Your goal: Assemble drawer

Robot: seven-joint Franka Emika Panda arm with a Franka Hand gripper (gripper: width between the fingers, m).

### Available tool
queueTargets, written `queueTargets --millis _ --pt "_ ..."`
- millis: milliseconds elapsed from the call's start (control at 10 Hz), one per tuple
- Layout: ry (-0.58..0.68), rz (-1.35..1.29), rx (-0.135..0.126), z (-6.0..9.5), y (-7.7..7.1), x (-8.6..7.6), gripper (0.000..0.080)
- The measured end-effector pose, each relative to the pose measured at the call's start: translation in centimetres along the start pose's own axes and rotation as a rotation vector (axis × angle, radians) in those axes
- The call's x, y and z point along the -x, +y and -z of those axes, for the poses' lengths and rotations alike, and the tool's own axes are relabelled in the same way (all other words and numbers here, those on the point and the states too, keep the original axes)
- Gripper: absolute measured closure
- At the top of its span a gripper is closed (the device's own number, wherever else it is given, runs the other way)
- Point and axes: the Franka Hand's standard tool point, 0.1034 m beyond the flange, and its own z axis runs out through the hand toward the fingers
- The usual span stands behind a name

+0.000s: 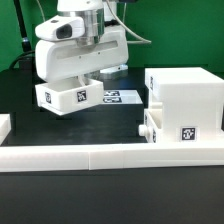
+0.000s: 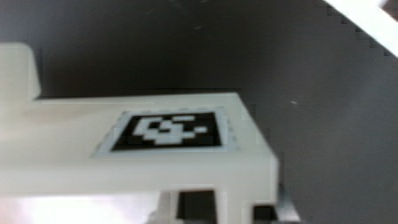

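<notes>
"While we start with the biggest thing, what do we have?"

"We have the black table [image 1: 20, 205], and across its near side runs the long low white wall [image 1: 100, 155]. Behind that wall, toward the exterior view's right, stands the drawer's housing [image 1: 185, 95], upright, with a square tag [image 1: 187, 133] low on its near face."

"And the arm?"

"We see the white gripper [image 1: 88, 78] toward the exterior view's left, well apart from the housing and directly over the first tray [image 1: 62, 97]. Its jaws are clamped on the tray. In the wrist view that tray [image 2: 107, 170] fills the lower left, very close and blurred."

"Where is the other tray?"

"We find the second tray [image 1: 155, 125] low against the housing, on the side toward the exterior view's left, touching it; we cannot tell how far in it sits. A small knob [image 1: 144, 131] seems to stick out of it."

"Anything smaller?"

"We note the marker board [image 1: 120, 97] lying flat between the first tray and the housing, and the black-and-white tray tag [image 2: 169, 132] on the first tray's flat face."
</notes>
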Motion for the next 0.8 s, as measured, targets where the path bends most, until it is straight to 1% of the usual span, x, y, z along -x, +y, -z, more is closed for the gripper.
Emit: queueTargets --millis 100,200,300,400,600,700,800 --pt "-0.002 0.121 0.006 0.2 0.8 -0.8 0.0757" --pt "-0.012 0.200 -0.004 0.3 1.3 -1.4 0.0757" --pt "-0.023 0.299 -0.004 0.7 2.1 -2.3 0.0757" --pt "-0.023 0.343 0.012 1.1 2.5 -3.0 0.0757" --pt "-0.031 0.490 0.007 0.9 2.5 -2.6 0.0757" --pt "-0.031 0.521 0.006 0.9 2.5 -2.6 0.0757" --pt "-0.030 0.613 0.009 0.8 2.7 -2.5 0.0757"
